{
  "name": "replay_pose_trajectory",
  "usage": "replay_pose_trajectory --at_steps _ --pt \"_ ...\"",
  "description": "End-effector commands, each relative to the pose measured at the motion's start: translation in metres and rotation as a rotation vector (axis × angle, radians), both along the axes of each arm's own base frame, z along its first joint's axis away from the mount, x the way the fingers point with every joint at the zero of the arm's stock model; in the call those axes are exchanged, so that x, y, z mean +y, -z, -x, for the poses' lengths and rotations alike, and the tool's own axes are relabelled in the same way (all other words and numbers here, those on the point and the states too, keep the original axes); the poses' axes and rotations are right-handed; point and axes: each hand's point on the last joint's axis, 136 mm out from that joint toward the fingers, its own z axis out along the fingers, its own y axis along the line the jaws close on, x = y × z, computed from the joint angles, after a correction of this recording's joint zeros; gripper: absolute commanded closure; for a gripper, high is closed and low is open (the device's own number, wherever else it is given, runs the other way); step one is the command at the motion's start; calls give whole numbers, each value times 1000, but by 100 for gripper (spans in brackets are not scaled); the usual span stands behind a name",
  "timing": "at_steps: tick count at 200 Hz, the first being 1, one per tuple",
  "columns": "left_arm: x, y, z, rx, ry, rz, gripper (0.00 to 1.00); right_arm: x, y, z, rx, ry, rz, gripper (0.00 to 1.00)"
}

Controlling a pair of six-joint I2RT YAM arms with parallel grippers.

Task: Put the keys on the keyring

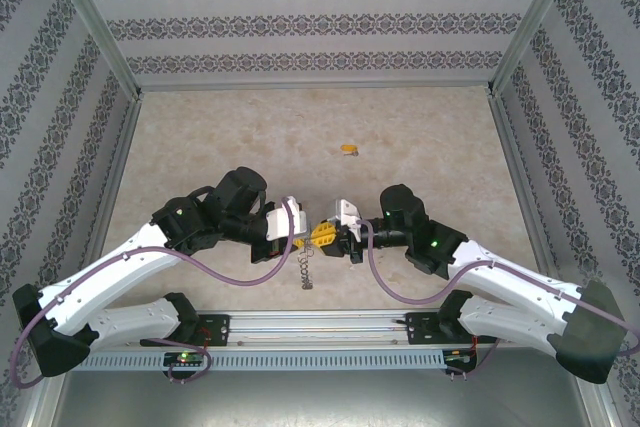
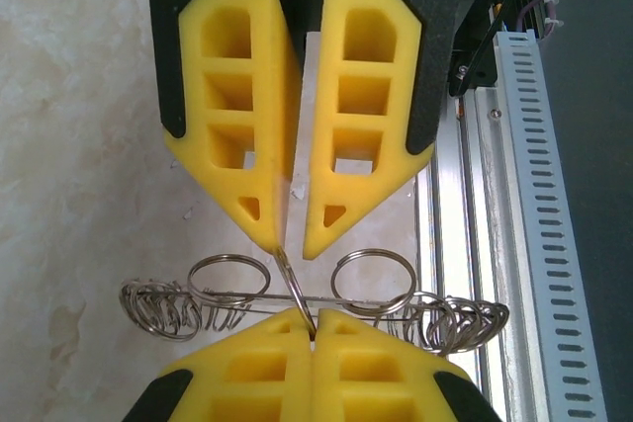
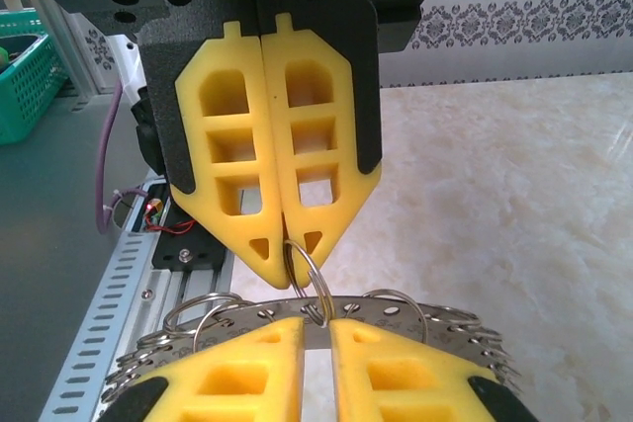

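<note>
Left gripper (image 2: 294, 246): closed. Its two matte yellow fingers, moulded with rectangular pockets and tapering to wedge tips, pinch one thin silver wire loop of the flat grey metal keyring (image 3: 391, 313). In the right wrist view the thin loop is pinched between those tips.

Right gripper (image 3: 295, 244): partly open. Its matching yellow fingers stand slightly apart, close to the keyring rim.

Both grippers face each other tip to tip near the front edge of the table, with the keyring held between them.

Keyring, left wrist view: seen edge-on as a thin straight bar. Small round wire loops fringe the rim and bunch densely at both ends. Two larger, smooth, shiny loops lie near the middle.

Key: the tiny yellow-orange key (image 1: 348, 149) lies alone on the beige marbled tabletop (image 1: 230, 137), toward the far side. It is well apart from both grippers and from the keyring.

Fixtures: a ribbed aluminium rail (image 2: 460, 205) and a slotted grey cable duct (image 2: 554, 244) run side by side along the near table edge.
</note>
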Motion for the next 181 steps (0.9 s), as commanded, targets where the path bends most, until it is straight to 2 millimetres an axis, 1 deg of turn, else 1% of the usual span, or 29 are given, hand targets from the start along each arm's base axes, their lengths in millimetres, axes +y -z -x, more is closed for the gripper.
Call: replay_pose_trajectory --at_steps 1,49,99,115,145,181 --pt "-9 -14 0 -46 42 40 100 7 -30 4 -78 -34 -75 82" --pt "-8 -16 -1 -57 38 40 100 4 -29 4 -87 -17 -69 78" --pt "-6 -16 -2 -65 27 37 100 1 -28 2 -97 6 -69 76" --pt "-6 -15 -2 -66 28 35 100 1 -28 2 -98 8 -67 74" --pt "-7 -15 -2 -67 28 36 100 2 -27 3 -93 -5 -67 72" --pt "-8 -15 -2 -64 32 38 100 5 -27 3 -90 -22 -65 73"
